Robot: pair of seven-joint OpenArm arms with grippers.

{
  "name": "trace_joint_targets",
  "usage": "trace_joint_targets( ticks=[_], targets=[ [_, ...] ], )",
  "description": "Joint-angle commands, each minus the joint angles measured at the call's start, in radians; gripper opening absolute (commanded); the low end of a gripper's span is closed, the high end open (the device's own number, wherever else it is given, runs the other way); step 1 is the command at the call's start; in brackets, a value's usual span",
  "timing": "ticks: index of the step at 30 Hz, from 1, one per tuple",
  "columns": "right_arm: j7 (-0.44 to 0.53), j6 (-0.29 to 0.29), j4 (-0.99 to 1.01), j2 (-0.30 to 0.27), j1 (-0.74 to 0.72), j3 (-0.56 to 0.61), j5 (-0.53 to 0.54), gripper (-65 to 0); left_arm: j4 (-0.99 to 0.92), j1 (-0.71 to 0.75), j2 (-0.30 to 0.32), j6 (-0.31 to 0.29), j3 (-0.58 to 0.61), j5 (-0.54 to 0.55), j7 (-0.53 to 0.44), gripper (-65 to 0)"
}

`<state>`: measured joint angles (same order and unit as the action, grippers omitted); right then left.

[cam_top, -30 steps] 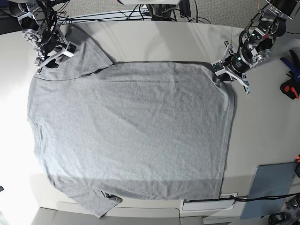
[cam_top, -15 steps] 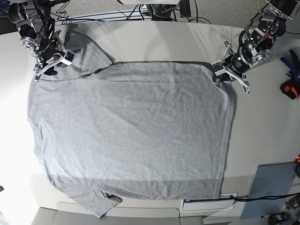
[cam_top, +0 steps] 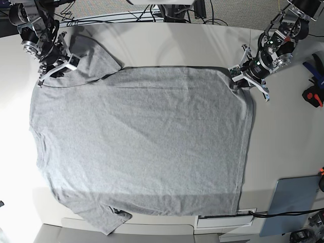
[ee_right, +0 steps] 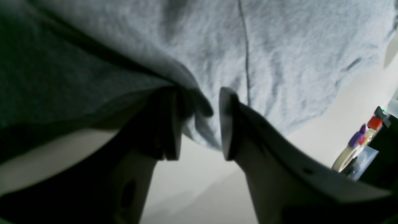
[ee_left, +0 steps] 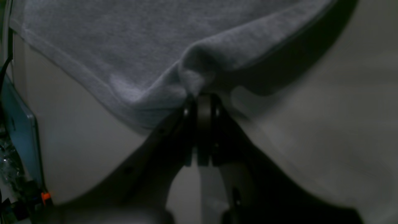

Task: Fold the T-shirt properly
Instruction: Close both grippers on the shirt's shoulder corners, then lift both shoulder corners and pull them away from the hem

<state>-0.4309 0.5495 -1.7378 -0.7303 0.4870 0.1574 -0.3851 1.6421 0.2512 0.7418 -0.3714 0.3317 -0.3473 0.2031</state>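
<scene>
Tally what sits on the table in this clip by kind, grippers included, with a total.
T-shirt: 1, grey, spread flat
Grippers: 2, the left gripper and the right gripper
Blue-grey flat board: 1
Tape roll: 1
Total: 5, plus other items at the table's edges

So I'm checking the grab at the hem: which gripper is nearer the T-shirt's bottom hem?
Left gripper is shut on the T-shirt hem corner; right gripper sits at the shoulder end.
</scene>
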Motion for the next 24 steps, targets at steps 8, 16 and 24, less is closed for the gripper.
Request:
trace_joint_targets(
  ticks=[8,16,24],
  targets=[
    [-0.031,0.132,0.045,0.007,0.009,0.008,0.021,-55.2,-0.011,0.017,0.006,-0.072,0.013,0.01,0.042,-65.0],
    [-0.168,0.111,-0.005,-0.014,0.02,0.007,0.095,-64.6,-0.01,0.018,0.01,-0.071,0.013,0.023,0.061,-65.0],
    [-0.278,0.111,-0.155,-0.088,0.134,-0.043,0.192,-65.0,0.094,0.062,0.093,-0.014,0.013,0.209,0.259,-65.0]
  ],
)
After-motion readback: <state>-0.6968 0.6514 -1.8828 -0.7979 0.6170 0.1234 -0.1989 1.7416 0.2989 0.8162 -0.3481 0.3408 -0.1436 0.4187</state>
